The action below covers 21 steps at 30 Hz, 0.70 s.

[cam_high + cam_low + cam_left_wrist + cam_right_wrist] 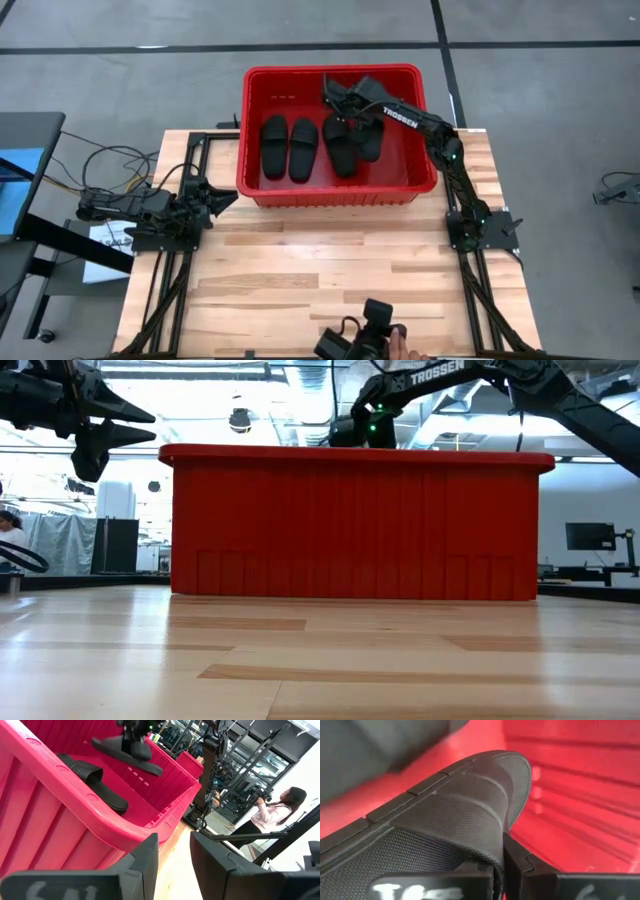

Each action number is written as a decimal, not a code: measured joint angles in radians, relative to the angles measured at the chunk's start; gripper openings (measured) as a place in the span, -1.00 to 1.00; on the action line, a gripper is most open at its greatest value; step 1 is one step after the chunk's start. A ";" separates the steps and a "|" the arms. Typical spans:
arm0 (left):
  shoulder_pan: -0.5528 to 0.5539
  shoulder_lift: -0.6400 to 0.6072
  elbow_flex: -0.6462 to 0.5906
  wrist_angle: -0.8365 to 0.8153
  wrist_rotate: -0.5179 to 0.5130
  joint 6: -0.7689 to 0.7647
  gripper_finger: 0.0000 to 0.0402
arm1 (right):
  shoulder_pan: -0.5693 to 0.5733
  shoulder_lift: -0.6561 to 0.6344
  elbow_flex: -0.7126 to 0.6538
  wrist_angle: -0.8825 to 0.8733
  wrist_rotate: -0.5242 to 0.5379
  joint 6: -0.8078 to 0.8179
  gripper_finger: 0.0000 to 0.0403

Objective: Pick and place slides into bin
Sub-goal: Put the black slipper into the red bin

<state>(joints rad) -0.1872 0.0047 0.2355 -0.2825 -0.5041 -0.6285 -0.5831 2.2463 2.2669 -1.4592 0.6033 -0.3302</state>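
The bin (340, 190) is red plastic, a little shiny, with ribbed walls and a smooth rolled rim. The slides (288, 147) are dull black and look like soft rubber. The one seen up close (445, 825) has a rough, bumpy strap with tiny dots. The table (320, 270) is pale wood, made of smooth planks with a soft shine.

Three matte black slides (290, 148) lay flat, side by side, on the floor of the red ribbed bin (257, 188). A fourth slide (371, 138) hung tilted just beside them.
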 joint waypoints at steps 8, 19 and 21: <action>0.000 0.000 0.000 0.000 0.000 0.000 -0.49 | 0.005 0.000 -0.090 0.060 0.000 -0.001 -1.00; 0.000 0.000 0.000 0.000 0.000 -0.007 -0.49 | -0.002 0.000 -0.191 0.143 0.016 -0.062 -1.00; 0.000 0.000 0.000 0.000 0.000 -0.007 -0.49 | -0.002 0.000 -0.219 0.167 0.029 -0.067 -1.00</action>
<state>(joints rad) -0.1871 0.0045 0.2353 -0.2829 -0.5041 -0.6353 -0.5853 2.2463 2.0484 -1.2921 0.6322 -0.3970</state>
